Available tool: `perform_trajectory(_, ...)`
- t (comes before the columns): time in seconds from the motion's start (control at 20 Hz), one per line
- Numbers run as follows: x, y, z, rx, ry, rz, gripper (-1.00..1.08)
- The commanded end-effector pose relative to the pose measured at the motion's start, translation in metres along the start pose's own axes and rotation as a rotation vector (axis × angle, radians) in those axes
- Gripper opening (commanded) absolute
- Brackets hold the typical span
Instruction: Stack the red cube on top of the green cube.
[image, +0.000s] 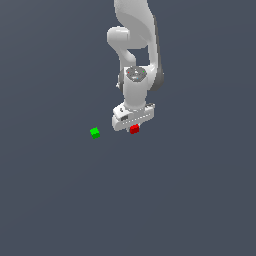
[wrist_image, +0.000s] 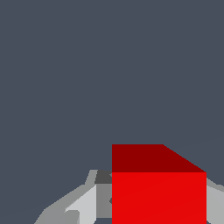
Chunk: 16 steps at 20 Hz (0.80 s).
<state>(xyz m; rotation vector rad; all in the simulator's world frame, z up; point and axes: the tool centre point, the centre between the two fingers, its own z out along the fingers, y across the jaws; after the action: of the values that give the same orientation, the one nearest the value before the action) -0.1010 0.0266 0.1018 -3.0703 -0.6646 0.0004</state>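
Observation:
The red cube (image: 134, 129) sits between the fingers of my white gripper (image: 133, 127), just under the hand. In the wrist view the red cube (wrist_image: 158, 192) fills the gap of the gripper (wrist_image: 158, 208), and a grey finger (wrist_image: 101, 199) touches its side, with the other finger against the opposite side. The gripper is shut on the red cube. The green cube (image: 95, 133) lies on the flat grey floor, apart, toward the exterior view's left of the gripper. It is out of the wrist view.
The plain dark grey floor (image: 190, 200) runs in all directions. The white arm (image: 135, 45) rises behind the gripper at the top of the exterior view. No other objects show.

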Motion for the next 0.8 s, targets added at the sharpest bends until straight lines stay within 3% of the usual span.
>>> perform_trajectory(0.0, -0.016, 0.024, 0.005, 0.000, 0.001, 0.001, -1.00)
perform_trajectory(0.4, -0.068, 0.105, 0.024, -0.001, 0.000, 0.001, -1.00)
perform_trajectory(0.75, -0.098, 0.155, 0.035, -0.001, 0.000, 0.001, -1.00)
